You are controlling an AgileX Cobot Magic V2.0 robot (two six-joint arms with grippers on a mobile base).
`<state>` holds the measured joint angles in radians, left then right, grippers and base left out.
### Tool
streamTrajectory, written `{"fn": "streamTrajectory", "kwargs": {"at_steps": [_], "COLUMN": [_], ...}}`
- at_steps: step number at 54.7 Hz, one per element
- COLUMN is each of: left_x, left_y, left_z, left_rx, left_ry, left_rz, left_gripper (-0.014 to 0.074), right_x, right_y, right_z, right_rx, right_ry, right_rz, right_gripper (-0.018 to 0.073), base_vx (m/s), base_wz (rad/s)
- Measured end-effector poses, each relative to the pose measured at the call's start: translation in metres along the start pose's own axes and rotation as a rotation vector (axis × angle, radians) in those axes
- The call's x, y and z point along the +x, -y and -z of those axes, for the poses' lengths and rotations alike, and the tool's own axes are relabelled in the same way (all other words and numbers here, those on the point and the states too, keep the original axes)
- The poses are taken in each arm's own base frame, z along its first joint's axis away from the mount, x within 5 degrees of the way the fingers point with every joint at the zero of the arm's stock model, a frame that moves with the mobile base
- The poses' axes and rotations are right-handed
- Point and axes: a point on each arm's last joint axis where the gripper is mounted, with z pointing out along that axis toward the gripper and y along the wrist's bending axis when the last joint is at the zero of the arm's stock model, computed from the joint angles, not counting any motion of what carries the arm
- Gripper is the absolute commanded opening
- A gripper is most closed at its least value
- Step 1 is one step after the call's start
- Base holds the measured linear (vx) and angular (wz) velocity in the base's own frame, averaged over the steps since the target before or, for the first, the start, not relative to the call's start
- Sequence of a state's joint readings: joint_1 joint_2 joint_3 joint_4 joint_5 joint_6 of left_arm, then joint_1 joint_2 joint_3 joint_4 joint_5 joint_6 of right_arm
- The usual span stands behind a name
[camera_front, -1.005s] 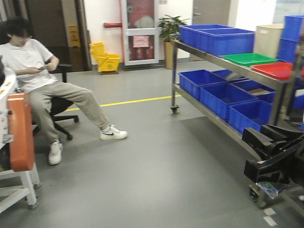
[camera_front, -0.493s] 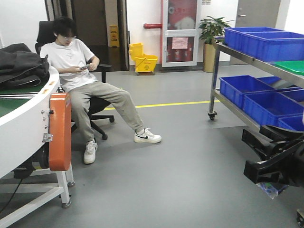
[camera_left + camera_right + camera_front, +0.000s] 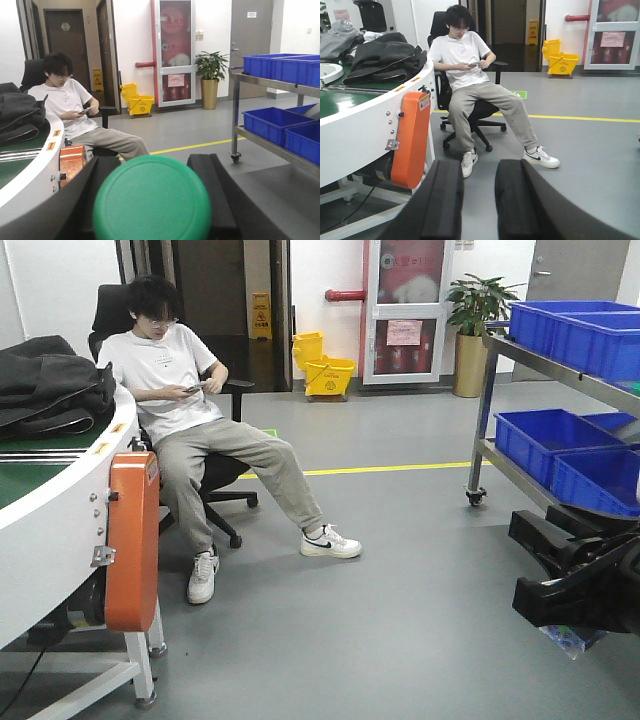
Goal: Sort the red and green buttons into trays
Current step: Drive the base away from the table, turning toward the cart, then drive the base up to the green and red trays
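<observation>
Holding the green button (image 3: 151, 200), cap toward its camera, left gripper (image 3: 150, 195) was clamped on it. Right gripper (image 3: 479, 197) narrow, empty. Blue trays in view; shelf rack (image 3: 482, 420) lay to robot's right, likely turn that way.

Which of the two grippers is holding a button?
The left gripper: the green button is clamped in it. The right gripper holds nothing.

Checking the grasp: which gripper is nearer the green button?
Left. The green button sits between the fingers of the left gripper; the right gripper is empty, no button in its view.
</observation>
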<state>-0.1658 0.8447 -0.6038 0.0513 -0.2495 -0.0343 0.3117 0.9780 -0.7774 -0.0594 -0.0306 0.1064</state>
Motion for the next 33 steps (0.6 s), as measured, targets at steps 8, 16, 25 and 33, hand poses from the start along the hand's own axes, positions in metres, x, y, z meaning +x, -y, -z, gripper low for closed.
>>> {"fn": "streamTrajectory", "kwargs": {"at_steps": [8,16,25,33], "left_x": [0.0000,0.0000,0.0001,0.0000], "left_y": [0.0000,0.0000,0.0000,0.0000], "left_z": [0.0000,0.0000,0.0000,0.0000], "left_rx": [0.000,0.000,0.000,0.000], "left_ry": [0.000,0.000,-0.001,0.000], "left_rz": [0.000,0.000,0.000,0.000], "left_gripper": [-0.0006,-0.0006,-0.0006,-0.0006], "right_x": [0.0000,0.0000,0.0002,0.0002], "right_y": [0.0000,0.0000,0.0000,0.0000], "right_z": [0.0000,0.0000,0.0000,0.0000], "right_rx": [0.000,0.000,0.000,0.000], "right_ry": [0.000,0.000,-0.002,-0.002], "right_rz": [0.000,0.000,0.000,0.000], "right_gripper": [-0.0009,-0.0009,-0.0009,-0.0009], "base_vx": [0.37,0.39,0.41,0.43], "base_wz": [0.01,0.00,-0.01,-0.01]}}
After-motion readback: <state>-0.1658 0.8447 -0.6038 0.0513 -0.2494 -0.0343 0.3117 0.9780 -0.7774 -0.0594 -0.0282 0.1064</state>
